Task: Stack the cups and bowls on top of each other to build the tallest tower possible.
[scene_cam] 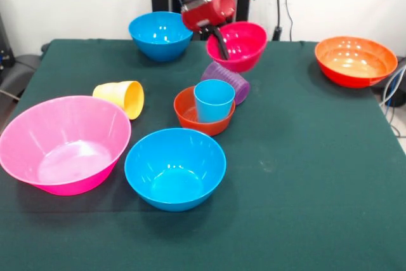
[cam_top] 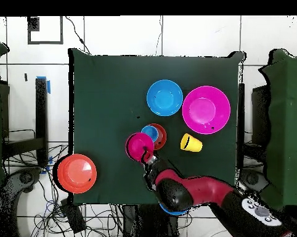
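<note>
My gripper [scene_cam: 221,44] is shut on the rim of the small magenta bowl [scene_cam: 241,42] and holds it tilted above the table, just behind the purple cup [scene_cam: 229,79], which lies on its side. In the overhead view the gripper [cam_top: 146,158] holds the magenta bowl [cam_top: 138,145] beside the stack. The light blue cup [scene_cam: 214,99] stands upright in the small orange-red bowl [scene_cam: 190,113], also in the overhead view [cam_top: 151,131]. The yellow cup [scene_cam: 122,97] lies on its side to the left.
The big pink bowl [scene_cam: 63,143] and a blue bowl [scene_cam: 174,167] stand at the front. A second blue bowl [scene_cam: 160,34] stands at the back by the arm. The wide orange bowl [scene_cam: 355,60] stands at the back right near the table edge.
</note>
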